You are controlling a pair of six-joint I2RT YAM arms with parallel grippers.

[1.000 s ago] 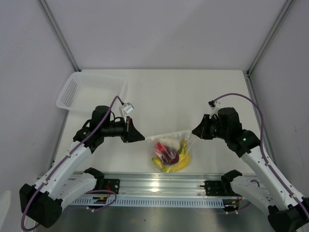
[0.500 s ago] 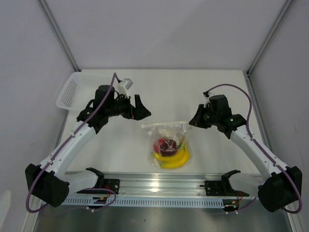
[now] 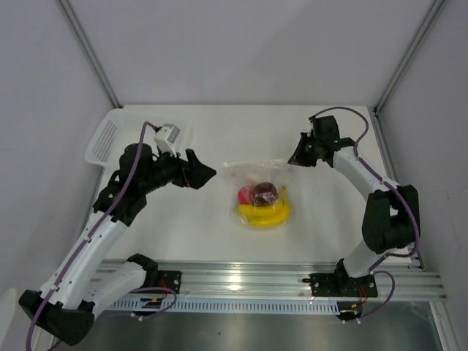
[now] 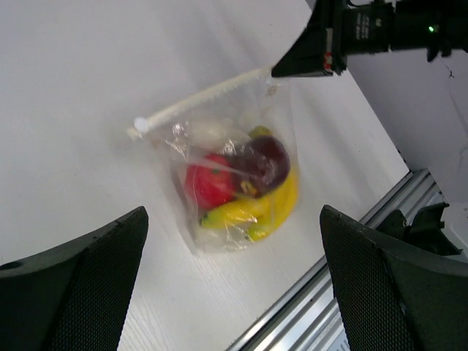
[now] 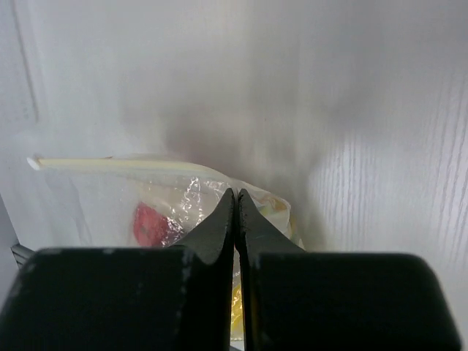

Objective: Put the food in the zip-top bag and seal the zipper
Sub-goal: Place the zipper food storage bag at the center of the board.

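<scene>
While right jaws pinch the zip-top bag (image 3: 241, 172), left jaws wide — empty, nearby.

One clear zip-top bag (image 3: 245, 174) lies on the single counter (image 3: 219, 131), with one zipper strip (image 4: 197, 102) along its far edge. It holds four toy foods: one yellow banana bunch (image 3: 267, 214), one red apple (image 3: 243, 196), one dark purple-red round fruit (image 3: 264, 194) and one white radish (image 4: 208, 131), which shows only in part. One white mesh basket (image 3: 110, 139) sits at the far left. Two hands are in view, the left hand (image 3: 205, 175) and the right hand (image 3: 296, 159).
</scene>
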